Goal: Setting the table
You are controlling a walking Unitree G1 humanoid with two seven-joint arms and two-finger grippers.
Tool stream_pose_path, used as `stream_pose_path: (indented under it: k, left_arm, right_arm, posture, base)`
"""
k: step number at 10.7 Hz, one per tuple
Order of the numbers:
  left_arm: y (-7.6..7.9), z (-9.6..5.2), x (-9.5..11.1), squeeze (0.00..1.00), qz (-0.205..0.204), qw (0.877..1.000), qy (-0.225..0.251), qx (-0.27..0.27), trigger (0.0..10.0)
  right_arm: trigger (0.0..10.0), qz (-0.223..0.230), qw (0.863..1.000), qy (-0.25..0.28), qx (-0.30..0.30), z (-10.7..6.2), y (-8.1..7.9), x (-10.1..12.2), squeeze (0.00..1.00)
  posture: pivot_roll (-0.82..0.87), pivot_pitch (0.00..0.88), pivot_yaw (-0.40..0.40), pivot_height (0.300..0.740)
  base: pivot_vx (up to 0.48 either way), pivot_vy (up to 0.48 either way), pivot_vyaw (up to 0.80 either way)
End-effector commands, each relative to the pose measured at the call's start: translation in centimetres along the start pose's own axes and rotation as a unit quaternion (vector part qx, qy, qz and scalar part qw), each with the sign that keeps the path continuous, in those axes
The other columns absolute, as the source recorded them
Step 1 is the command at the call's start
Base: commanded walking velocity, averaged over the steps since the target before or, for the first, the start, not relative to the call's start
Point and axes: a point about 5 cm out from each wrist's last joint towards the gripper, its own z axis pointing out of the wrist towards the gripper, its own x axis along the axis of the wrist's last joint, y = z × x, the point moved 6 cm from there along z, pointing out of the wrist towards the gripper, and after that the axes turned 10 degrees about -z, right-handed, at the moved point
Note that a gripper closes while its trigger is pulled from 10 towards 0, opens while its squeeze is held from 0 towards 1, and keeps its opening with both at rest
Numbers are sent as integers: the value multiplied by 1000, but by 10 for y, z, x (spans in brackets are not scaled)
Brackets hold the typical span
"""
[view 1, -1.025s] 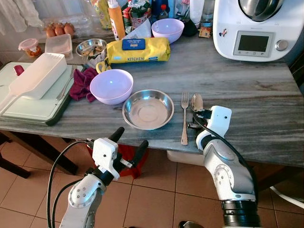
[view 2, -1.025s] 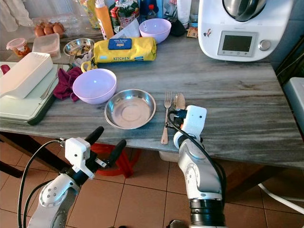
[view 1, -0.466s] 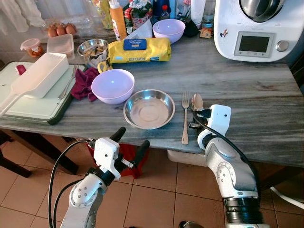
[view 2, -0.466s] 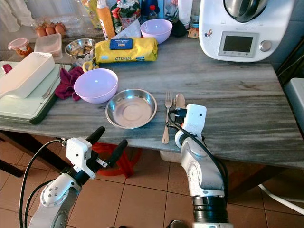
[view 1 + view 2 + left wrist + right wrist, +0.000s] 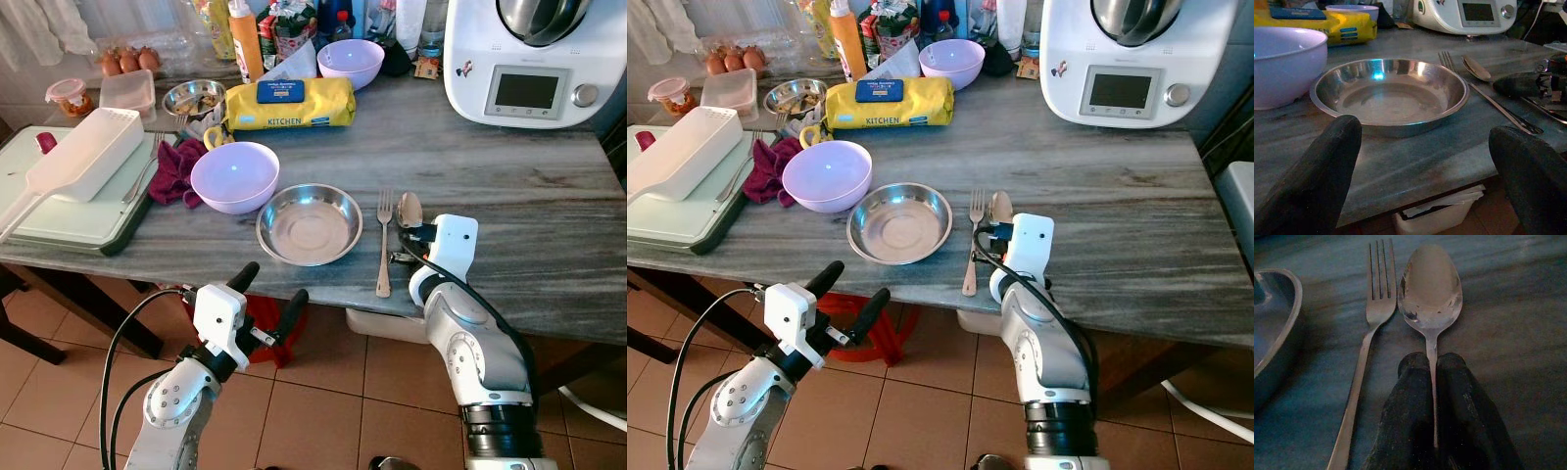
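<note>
The spoon point(image 5: 1431, 289) lies on the grey table point(image 5: 509, 186) right of centre in the left eye view, its bowl pointing toward the back; its handle runs between the two black fingers point(image 5: 1405, 421) of the right end effector point(image 5: 1432, 367), which are pressed together on it, so the end effector is closed around the handle near the table's front edge; the fork point(image 5: 382, 245) lies just beside the spoon on its left, parallel to it, tines toward the back, handle reaching the front edge; left of the fork, at the middle of the frame, sits the steel plate point(image 5: 310, 223), shallow and round, apart from the fork; touching or nearly touching its upper left rim stands a lilac bowl point(image 5: 234, 176), with a dark red cloth point(image 5: 176, 171) bunched at its left side.

The left end effector point(image 5: 266, 297) is held just in front of the table's front edge, lower left of centre, over the tiled floor point(image 5: 323, 411); its fingers point(image 5: 1312, 166) stand wide apart and hold nothing; the left wrist view looks between them at the steel plate.

Farther back, a yellow pack marked KITCHEN point(image 5: 284, 103) lies across the table; a second lilac bowl point(image 5: 350, 61) stands behind it; a white kitchen machine point(image 5: 529, 59) fills the upper right corner; a white container point(image 5: 83, 162) rests on a pale green board point(image 5: 69, 220) at the left edge.
</note>
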Motion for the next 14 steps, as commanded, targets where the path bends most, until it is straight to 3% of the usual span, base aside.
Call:
stream_pose_path:
  k: [1, 3, 4, 5, 14]
  left_arm:
    - [-5, -3, -3, 0, 4, 1000, -8, 9, 10000]
    - [-6, -2, -4, 0, 5, 1000, -9, 8, 10000]
    - [-6, -2, -4, 0, 5, 1000, -9, 9, 10000]
    - [-6, -2, -5, 0, 4, 1000, -9, 10, 10000]
    - [-6, -2, -4, 0, 6, 1000, -8, 11, 10000]
  right_arm:
    - [10000, -4, 999, -33, -34, 1, 18, -17, 0]
    - [10000, -7, 999, -32, -33, 3, 17, -17, 0]
    - [10000, -4, 999, -34, -29, 3, 16, -19, 86]
    - [10000, 0, 999, -36, -24, 4, 15, -21, 1000]
    - [10000, -1, 999, -36, -20, 4, 13, -22, 1000]
  posture:
    - [-84, 178, 84, 740]
    - [-82, 175, 84, 740]
    - [-81, 174, 83, 740]
    - [-81, 171, 84, 740]
    - [-79, 174, 82, 740]
  base:
    - [0, 0, 0]
    - [0, 0, 0]
    - [0, 0, 0]
    - [0, 0, 0]
    - [0, 0, 0]
